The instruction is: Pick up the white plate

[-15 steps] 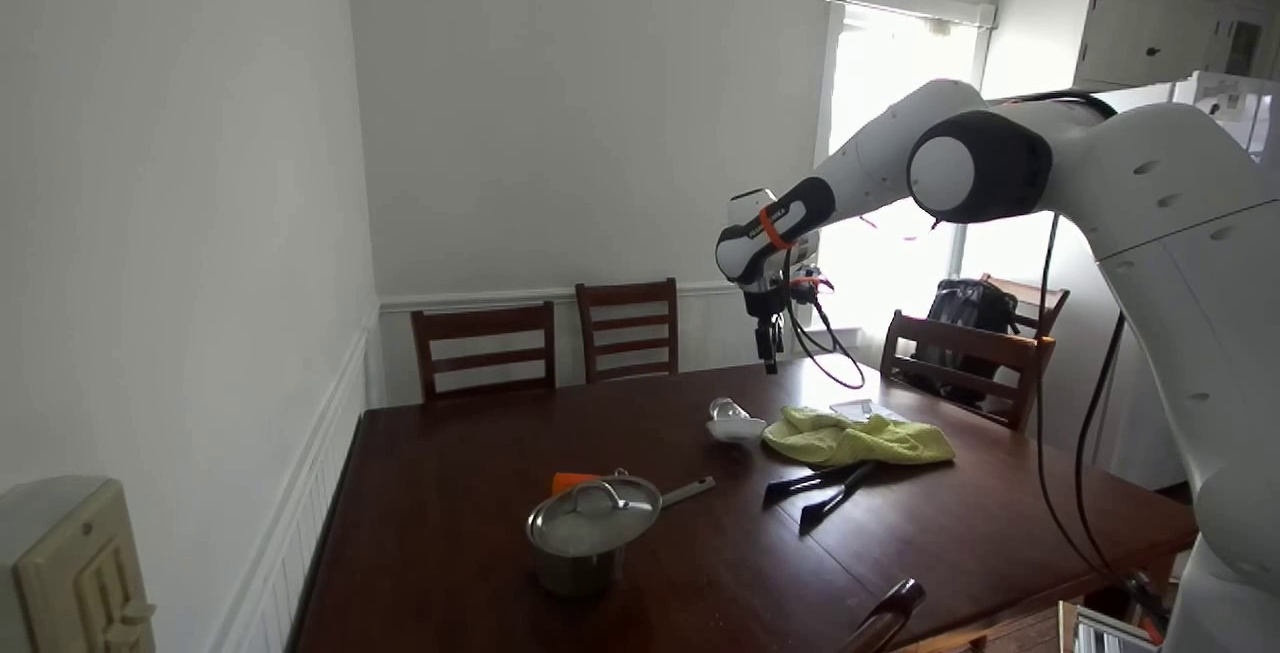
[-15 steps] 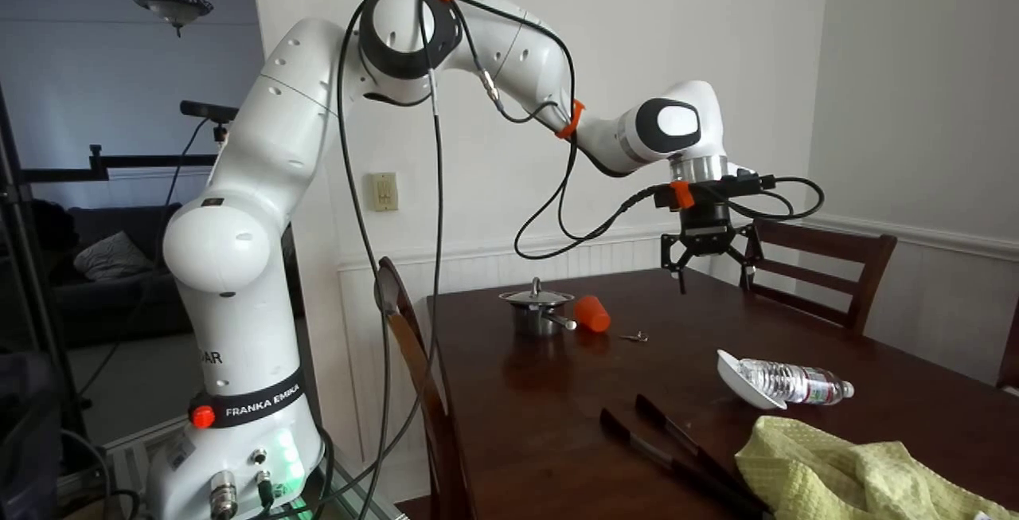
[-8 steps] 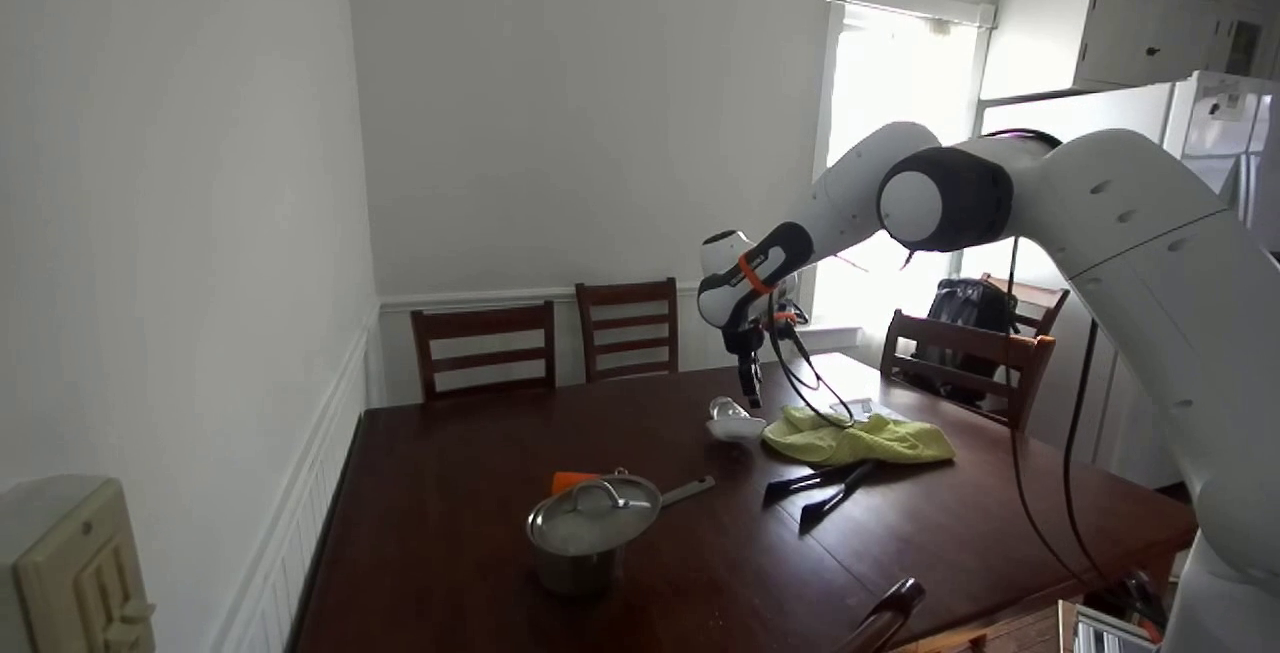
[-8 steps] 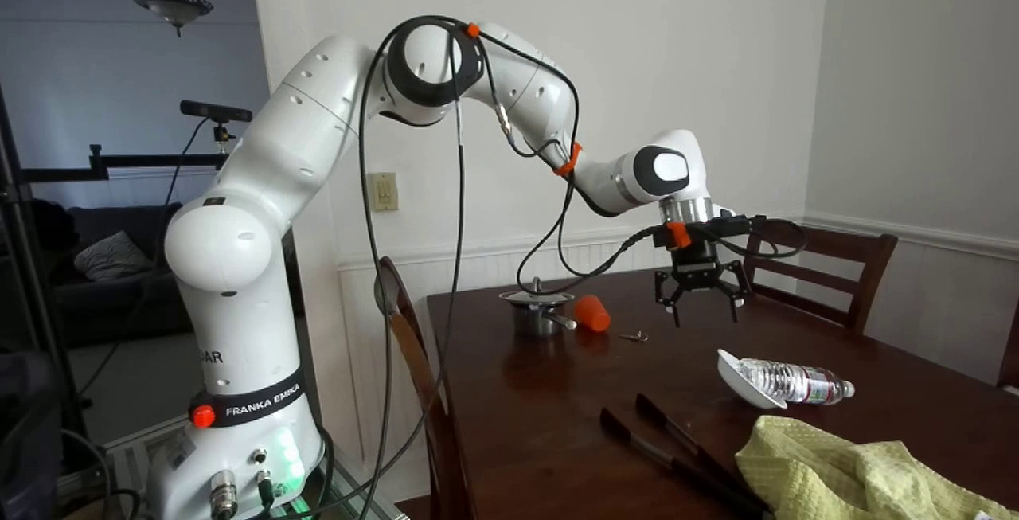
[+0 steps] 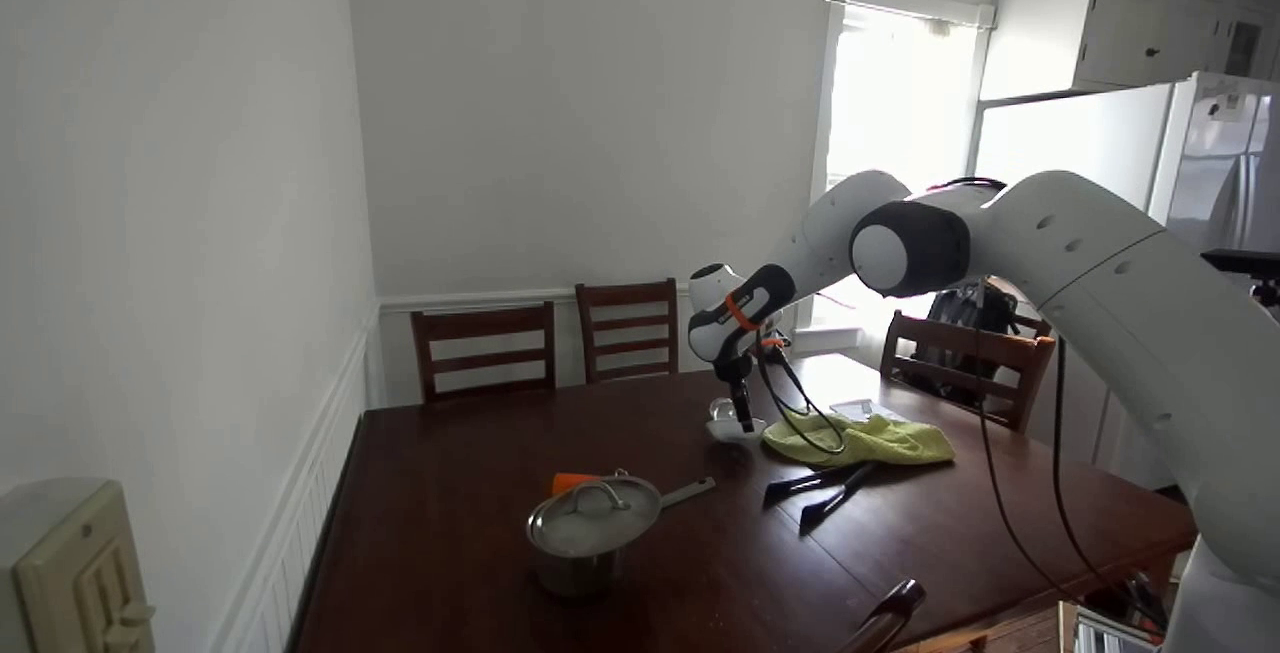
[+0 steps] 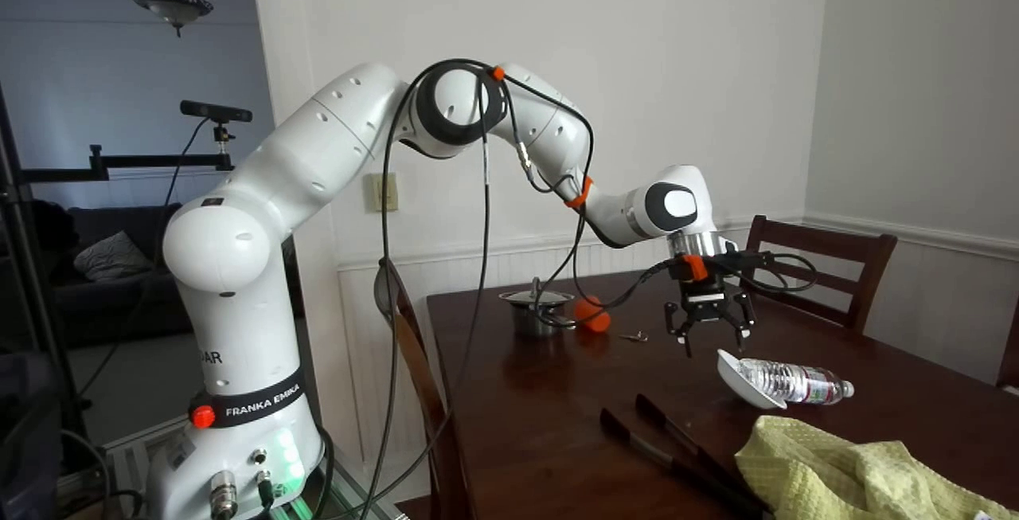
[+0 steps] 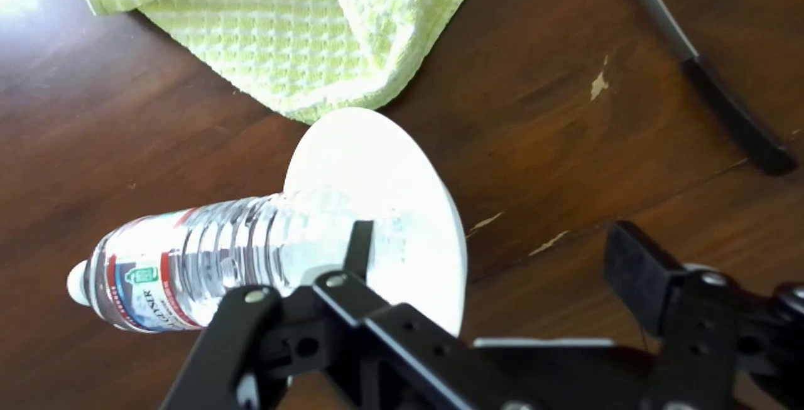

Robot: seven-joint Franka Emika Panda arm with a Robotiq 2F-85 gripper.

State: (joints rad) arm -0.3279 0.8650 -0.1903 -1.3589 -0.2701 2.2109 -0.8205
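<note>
The white plate (image 6: 742,383) looks like a shallow dish. It stands tilted on the table, leaning against a clear water bottle (image 6: 804,383) that lies on its side. In the wrist view the plate (image 7: 370,152) is left of centre, with the bottle (image 7: 163,272) reaching into its face. My gripper (image 6: 715,342) is open and empty above the table, beside and above the plate. In the wrist view one fingertip of the gripper (image 7: 494,237) overlaps the plate's face and the other is over bare wood. In an exterior view the gripper (image 5: 746,423) partly covers the plate (image 5: 720,430).
A yellow-green towel (image 6: 836,464) lies close to the plate. Black-tipped tongs (image 6: 677,452) lie on the table nearby. A lidded pot (image 5: 578,533), an orange cup (image 6: 591,315) and a small metal item (image 6: 635,337) are farther off. Chairs (image 6: 828,265) stand around the table.
The arm has lowered, bringing the gripper down from well above the table to near the plate. The gripper stays open. The plate, bottle and towel have not moved.
</note>
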